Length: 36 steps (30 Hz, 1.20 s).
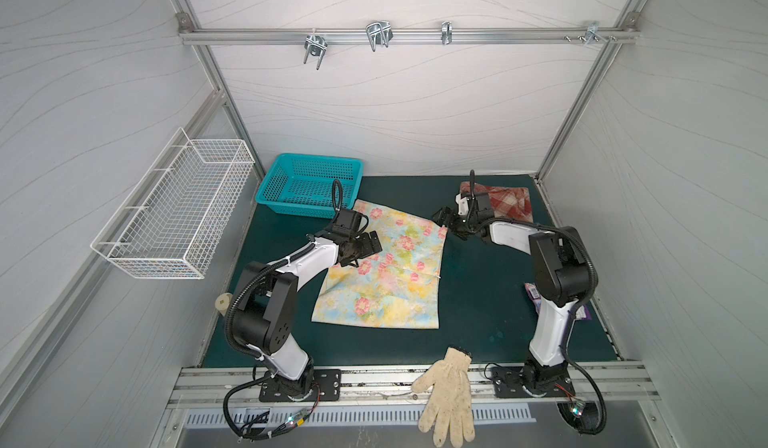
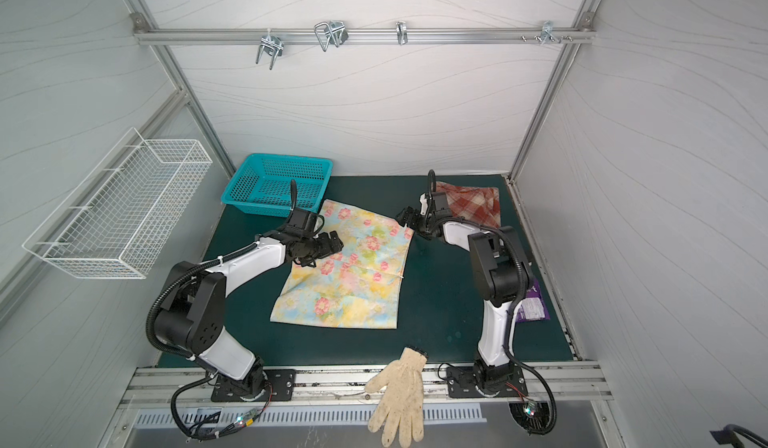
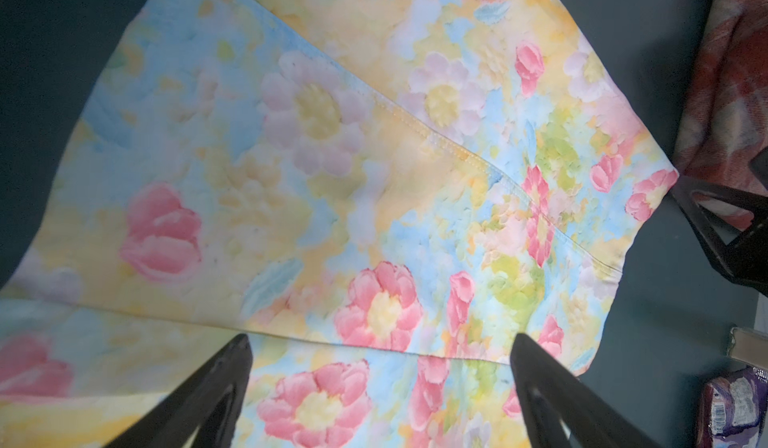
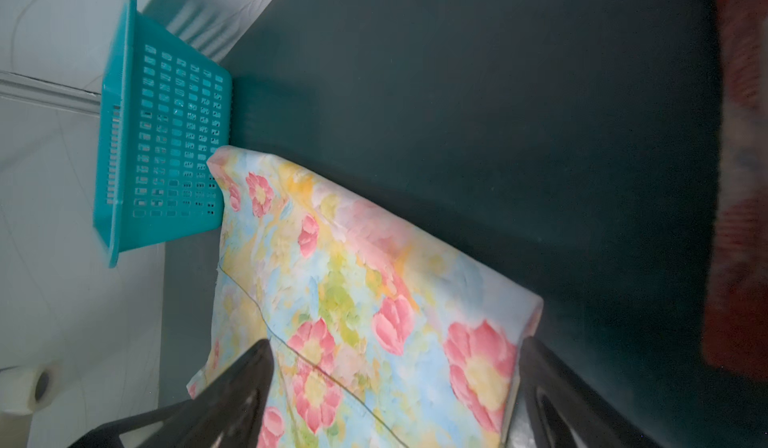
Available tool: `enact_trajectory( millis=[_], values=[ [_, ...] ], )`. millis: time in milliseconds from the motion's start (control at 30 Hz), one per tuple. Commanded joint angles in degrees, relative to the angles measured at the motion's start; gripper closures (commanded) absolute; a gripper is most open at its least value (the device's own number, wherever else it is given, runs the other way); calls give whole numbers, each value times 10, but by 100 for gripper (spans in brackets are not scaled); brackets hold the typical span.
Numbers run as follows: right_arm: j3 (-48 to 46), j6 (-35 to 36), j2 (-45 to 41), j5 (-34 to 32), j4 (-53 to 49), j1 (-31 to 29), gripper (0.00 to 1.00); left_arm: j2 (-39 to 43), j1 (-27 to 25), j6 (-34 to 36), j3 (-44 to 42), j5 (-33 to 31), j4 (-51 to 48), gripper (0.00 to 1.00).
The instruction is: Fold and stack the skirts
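Jaws wide on both sides, nothing held: left gripper (image 1: 373,245) hovers with its fingers (image 3: 224,383) spread above the thin pastel yellow-blue skirt with pink flowers (image 1: 386,275), which lies flat on the dark green mat (image 1: 478,300) directly beneath it. Right gripper (image 1: 441,218) stands parted too, one far corner of the floral skirt just in front of its tips. Thick rust-red and cream plaid skirt (image 1: 513,203) sits bundled behind the right gripper, well apart from the floral one. Danger now, I'd say: this fabric is thin and layered, so a pinch may catch only the top ply and drag the fold crooked. The other far corner lies just beside the teal perforated plastic basket (image 1: 291,167) and could snag there. Hard to read: the right arm covers part of the plaid, which is blurred in the right wrist view, and the left gripper hides the cloth edge below it.
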<state>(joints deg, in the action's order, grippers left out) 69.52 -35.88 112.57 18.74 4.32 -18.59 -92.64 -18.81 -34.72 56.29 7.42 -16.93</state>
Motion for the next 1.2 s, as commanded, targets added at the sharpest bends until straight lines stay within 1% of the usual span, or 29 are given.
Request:
enact_trajectory(
  millis=[0, 233, 367, 533, 700, 800, 900, 933, 1000, 1100, 1167],
  values=[
    [14, 6, 26, 1, -20, 0, 12, 10, 3, 2, 2, 1, 1, 3],
    [18, -4, 35, 5, -17, -2, 15, 5, 3, 4, 7, 1, -3, 2],
    [5, -9, 31, 6, -5, -4, 15, 4, 3, 4, 6, 0, -3, 3],
    [3, -28, 42, 29, 19, -6, 25, 1, 4, 4, 6, 3, -3, 3],
    [5, -38, 41, 32, 25, -13, 30, 3, 4, 7, 2, -1, -1, 3],
    [15, -47, 50, 42, 30, -13, 39, 4, 5, 5, 3, 2, -2, 3],
    [23, -58, 61, 52, 34, -12, 56, 7, 5, 6, 0, 1, -3, 3],
    [23, -63, 63, 56, 38, -11, 60, 7, 6, 6, 0, 1, -3, 3],
    [19, -76, 65, 61, 52, -10, 76, 10, 7, 6, -2, 1, -3, 3],
    [11, -94, 64, 71, 74, -6, 94, 15, 7, 6, -3, 2, -3, 3],
    [4, -102, 56, 72, 81, -6, 99, 17, 9, 6, -3, 2, -3, 3]
  ],
)
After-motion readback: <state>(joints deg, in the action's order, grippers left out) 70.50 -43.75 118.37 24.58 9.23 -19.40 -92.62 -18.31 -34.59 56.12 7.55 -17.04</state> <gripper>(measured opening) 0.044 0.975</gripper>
